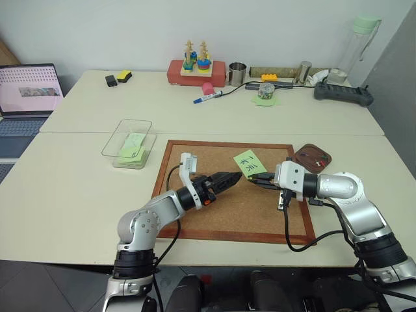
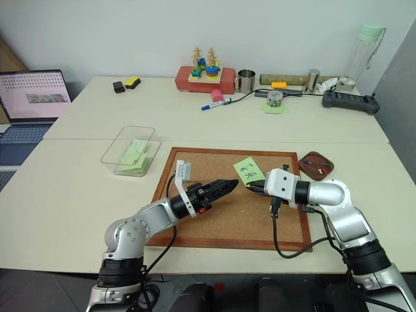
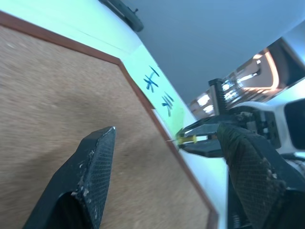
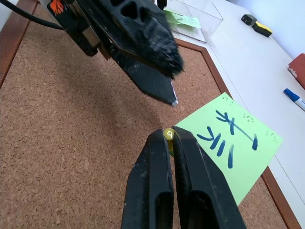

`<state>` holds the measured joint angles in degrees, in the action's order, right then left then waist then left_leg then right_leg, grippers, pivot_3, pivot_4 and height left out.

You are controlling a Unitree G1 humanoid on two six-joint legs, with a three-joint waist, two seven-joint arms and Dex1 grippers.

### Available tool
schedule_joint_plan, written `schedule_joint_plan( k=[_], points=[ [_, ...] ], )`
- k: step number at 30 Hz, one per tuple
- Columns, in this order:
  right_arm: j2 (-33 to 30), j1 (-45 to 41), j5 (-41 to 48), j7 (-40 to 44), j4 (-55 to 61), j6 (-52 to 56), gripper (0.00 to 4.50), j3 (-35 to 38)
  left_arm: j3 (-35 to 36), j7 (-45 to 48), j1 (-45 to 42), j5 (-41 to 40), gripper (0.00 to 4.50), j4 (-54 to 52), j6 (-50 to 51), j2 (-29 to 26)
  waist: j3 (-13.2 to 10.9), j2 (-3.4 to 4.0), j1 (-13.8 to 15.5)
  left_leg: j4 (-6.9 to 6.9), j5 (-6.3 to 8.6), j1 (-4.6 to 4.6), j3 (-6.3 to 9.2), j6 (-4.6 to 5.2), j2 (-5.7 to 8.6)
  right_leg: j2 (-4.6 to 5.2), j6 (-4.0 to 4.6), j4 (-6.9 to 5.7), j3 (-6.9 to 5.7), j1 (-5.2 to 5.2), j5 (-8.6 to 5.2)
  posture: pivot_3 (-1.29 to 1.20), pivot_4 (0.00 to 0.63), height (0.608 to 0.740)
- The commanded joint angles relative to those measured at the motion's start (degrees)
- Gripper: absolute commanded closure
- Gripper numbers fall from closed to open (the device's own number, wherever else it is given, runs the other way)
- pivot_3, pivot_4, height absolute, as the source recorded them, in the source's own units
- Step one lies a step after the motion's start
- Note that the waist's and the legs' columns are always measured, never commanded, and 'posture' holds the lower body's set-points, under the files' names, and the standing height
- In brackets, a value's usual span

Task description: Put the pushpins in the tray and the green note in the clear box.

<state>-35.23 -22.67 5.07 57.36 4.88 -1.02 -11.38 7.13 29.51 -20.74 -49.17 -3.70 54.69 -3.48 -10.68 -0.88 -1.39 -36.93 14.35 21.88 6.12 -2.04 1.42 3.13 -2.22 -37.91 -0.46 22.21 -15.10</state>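
Right wrist view: right fingers clamped on yellow pin to free green note; left fingers apart.

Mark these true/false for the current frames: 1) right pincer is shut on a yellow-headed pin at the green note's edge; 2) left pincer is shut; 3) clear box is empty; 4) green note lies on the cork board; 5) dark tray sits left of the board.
1) True: the right pincer pinches a small yellow-headed pin at the light-green square handwritten note.
2) False: the left pincer is open.
3) False: the clear plastic rectangular box holds green papers.
4) True: it rests on the wood-framed cork board.
5) False: the dark-brown wooden tray sits at its right.
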Motion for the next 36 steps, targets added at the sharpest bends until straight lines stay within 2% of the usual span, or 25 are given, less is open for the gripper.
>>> schedule_joint_plan(
  k=[1, 3, 7, 10, 23, 31, 36],
  points=[
    [-0.71, -0.78, -1.05, 0.03, 2.69, -2.19, 4.5, -0.03, -0.51, -0.13, -2.52, 0.07, 0.9, 1.78, -1.86, 1.45, 0.0, 0.0, 0.0, 0.0, -0.01, 0.0, 0.0, -0.02, 0.0, 0.0, 0.0, 0.0, -0.01, 0.0, 0.0, 0.0, 0.15, 0.74],
    [-0.74, -0.8, -1.51, -0.04, 2.83, -2.69, 4.5, -0.2, -0.38, -0.18, -3.51, 0.34, 0.9, 3.28, -2.36, 2.02, 0.0, 0.0, -0.02, 0.0, -0.03, -0.01, -0.02, -0.05, 0.02, -0.01, -0.04, -0.01, 0.01, 0.0, -0.02, 0.0, 0.15, 0.74],
    [-0.97, -0.9, -1.72, 0.14, 3.26, -2.52, 4.5, -0.32, -2.27, 2.3, -4.66, 1.62, 1.53, 4.42, -3.5, 1.25, 0.0, 0.0, -0.04, 0.01, -0.06, 0.0, -0.02, -0.1, 0.02, -0.01, -0.03, 0.0, 0.01, 0.0, -0.01, 0.0, 0.15, 0.74],
    [-0.97, -1.41, -2.16, 0.02, 3.54, -2.7, 4.5, -0.67, -3.56, 4.38, -5.4, 2.39, 2.06, 5.05, -4.78, 1.0, 0.0, -0.01, 0.0, 0.01, -0.19, 0.01, -0.02, -0.34, 0.03, -0.01, -0.02, 0.01, 0.01, 0.0, -0.01, 0.0, 0.15, 0.74],
    [-0.57, -1.55, -3.2, -0.97, 4.38, -2.82, 4.5, -0.7, -4.26, 6.49, -6.44, 3.36, 4.44, 6.39, -7.26, 0.49, -0.01, -0.02, -0.01, 0.03, -0.18, 0.01, -0.01, -0.32, 0.02, -0.01, -0.07, 0.02, 0.01, 0.0, -0.02, 0.0, 0.15, 0.74],
    [-0.15, -1.54, -3.7, -1.57, 4.16, -3.92, 4.5, -0.42, -5.72, 6.76, -5.48, 5.66, 4.44, 6.06, -8.66, -0.25, -0.01, -0.02, -0.03, 0.03, -0.18, 0.01, -0.01, -0.32, 0.02, -0.01, -0.06, 0.02, 0.01, 0.0, -0.02, 0.0, 0.15, 0.74],
    [-0.85, -0.87, -0.64, -2.04, 7.02, -1.68, 4.5, 2.32, -5.3, 4.6, -6.39, 9.14, 4.44, 9.32, -12.48, 0.66, -0.01, -0.02, 0.0, 0.03, -0.18, 0.01, -0.01, -0.33, 0.02, -0.01, -0.05, 0.02, 0.01, 0.0, -0.01, 0.0, 0.15, 0.74]
  ],
)
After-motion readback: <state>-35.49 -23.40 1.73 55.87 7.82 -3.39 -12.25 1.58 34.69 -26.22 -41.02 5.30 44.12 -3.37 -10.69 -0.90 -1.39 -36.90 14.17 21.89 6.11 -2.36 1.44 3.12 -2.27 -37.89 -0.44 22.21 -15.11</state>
